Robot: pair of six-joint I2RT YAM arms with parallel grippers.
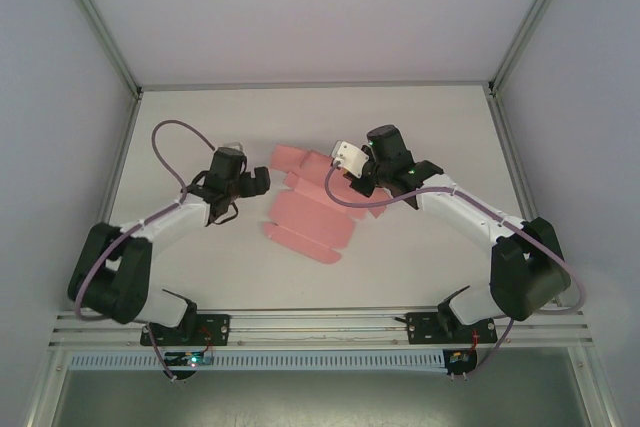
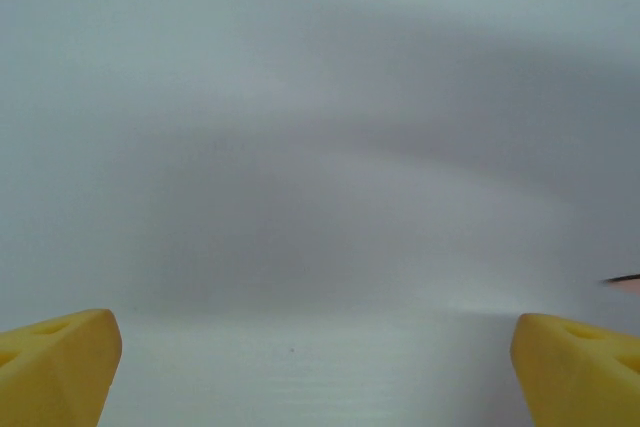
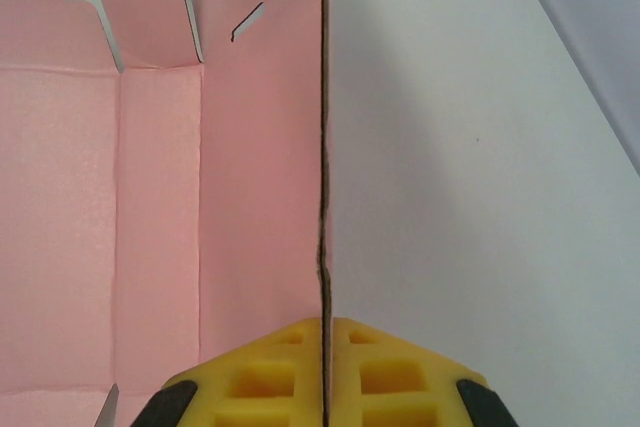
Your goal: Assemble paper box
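The paper box [image 1: 305,217] is a flat pink die-cut sheet with flaps and creases, lying at the middle of the white table [image 1: 430,247]. My right gripper [image 1: 352,179] is at the sheet's right side. In the right wrist view its yellow fingers [image 3: 270,377] are shut on a raised edge of the paper box [image 3: 160,197], which I see edge-on as a thin dark line between them. My left gripper [image 1: 258,185] sits just left of the sheet, apart from it. Its jaws [image 2: 320,367] stand wide open over bare table, and a pink sliver [image 2: 627,283] shows at the far right.
Grey walls and a metal frame [image 1: 120,67] enclose the table on three sides. Purple cables [image 1: 165,137] loop above both arms. Bare table lies behind and on both sides of the sheet.
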